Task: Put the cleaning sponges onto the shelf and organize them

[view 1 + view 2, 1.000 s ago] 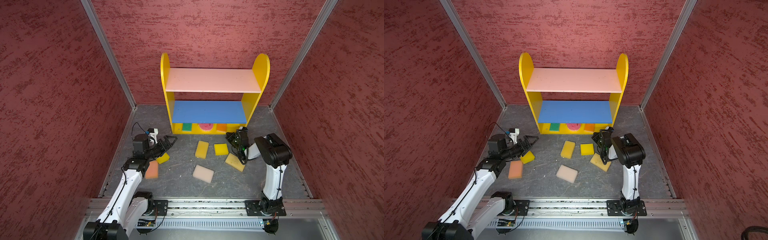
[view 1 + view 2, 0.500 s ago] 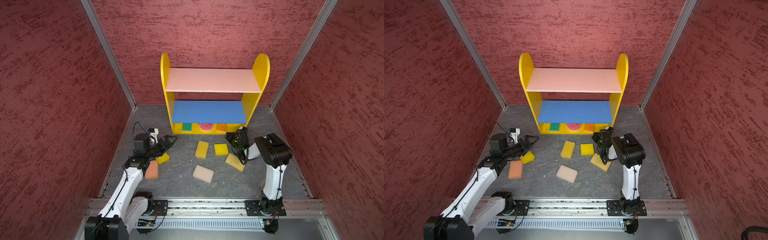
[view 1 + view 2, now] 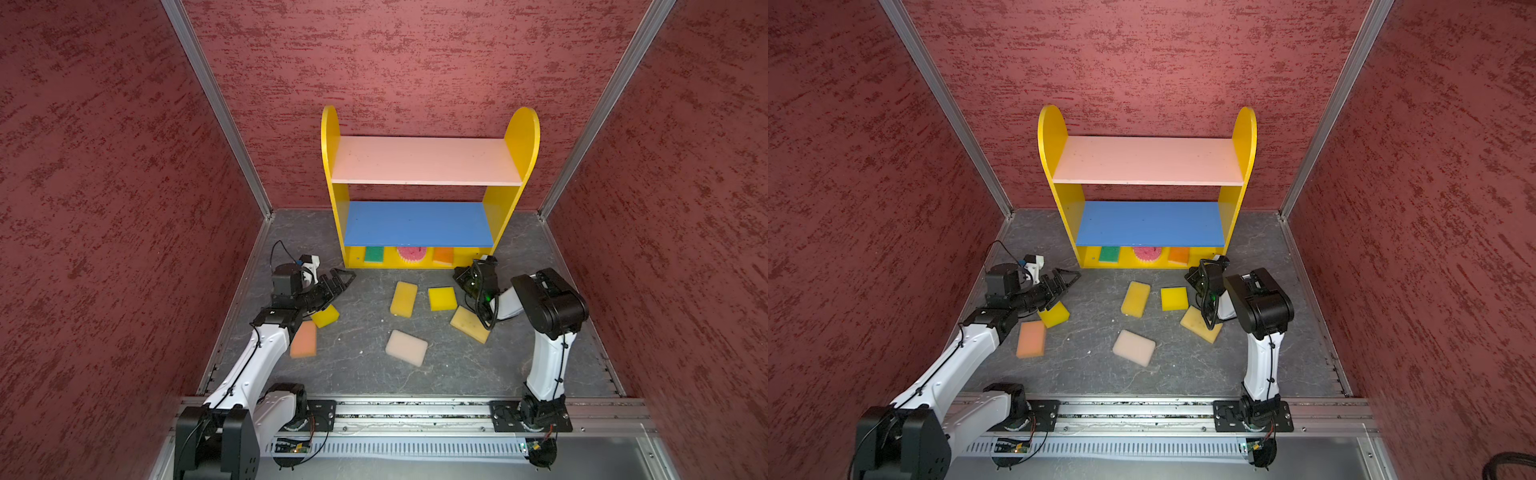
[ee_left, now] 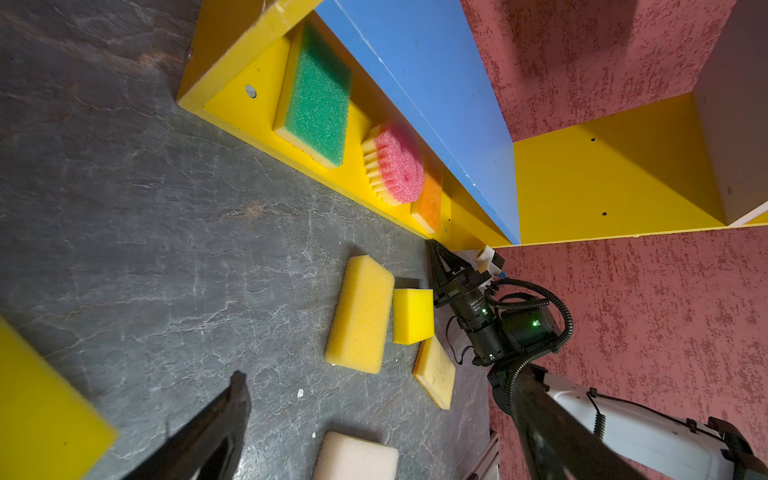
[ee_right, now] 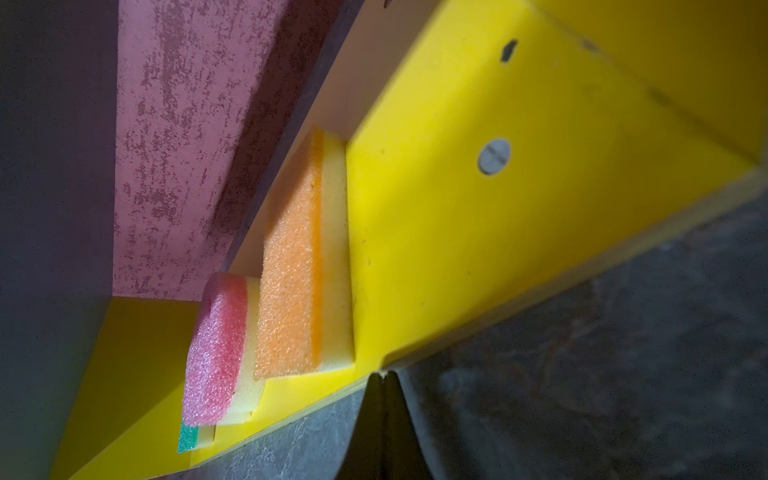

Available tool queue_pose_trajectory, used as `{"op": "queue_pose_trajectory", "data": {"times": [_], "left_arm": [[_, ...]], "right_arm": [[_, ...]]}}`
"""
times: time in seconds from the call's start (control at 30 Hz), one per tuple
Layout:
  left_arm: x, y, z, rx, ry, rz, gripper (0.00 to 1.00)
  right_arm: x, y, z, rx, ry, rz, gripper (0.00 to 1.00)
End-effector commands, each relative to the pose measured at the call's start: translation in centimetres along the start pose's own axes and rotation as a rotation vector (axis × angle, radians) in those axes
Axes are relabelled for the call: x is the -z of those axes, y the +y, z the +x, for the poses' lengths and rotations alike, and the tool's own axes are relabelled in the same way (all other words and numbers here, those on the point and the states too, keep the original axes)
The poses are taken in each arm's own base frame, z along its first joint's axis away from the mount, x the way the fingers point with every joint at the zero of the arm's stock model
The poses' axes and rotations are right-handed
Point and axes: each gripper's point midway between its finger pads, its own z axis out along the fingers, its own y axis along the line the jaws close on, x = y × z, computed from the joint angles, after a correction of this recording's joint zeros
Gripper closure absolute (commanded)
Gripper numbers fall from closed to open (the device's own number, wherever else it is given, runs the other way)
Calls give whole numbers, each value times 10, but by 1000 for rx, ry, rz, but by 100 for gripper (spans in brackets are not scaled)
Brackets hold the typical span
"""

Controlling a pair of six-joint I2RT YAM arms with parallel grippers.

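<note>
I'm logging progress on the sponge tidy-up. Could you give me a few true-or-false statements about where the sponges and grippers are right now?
1. Three sponges sit on the bottom board of the shelf: green sponge, pink round sponge, orange sponge. True.
2. The blue middle board holds a sponge. False: it is bare.
3. The right gripper is shut and empty. True.
4. The left gripper clamps the peach sponge. False: its jaws stand open and empty, and the peach sponge lies on the floor.
5. Five more sponges lie on the floor: yellow sponge, golden sponge, square yellow sponge, tan sponge, cream sponge. True.
</note>
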Motion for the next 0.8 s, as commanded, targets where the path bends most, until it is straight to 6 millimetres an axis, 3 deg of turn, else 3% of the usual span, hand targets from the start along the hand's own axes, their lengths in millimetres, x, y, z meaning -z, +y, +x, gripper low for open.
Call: {"op": "queue_pose_trajectory", "data": {"times": [0.0, 0.2, 0.47, 0.77], "left_arm": [[2, -12, -11, -63, -37, 35, 3], [0, -5, -7, -69, -46, 22, 3], [-8, -9, 1, -94, -31, 17, 2], [-9, -9, 6, -106, -25, 7, 2]], "right_arm": [[8, -18, 2, -50, -21, 60, 100], [16, -2, 5, 1, -4, 31, 100], [8, 29, 0, 82, 8, -12, 100], [-12, 30, 3, 66, 31, -20, 100]]}}
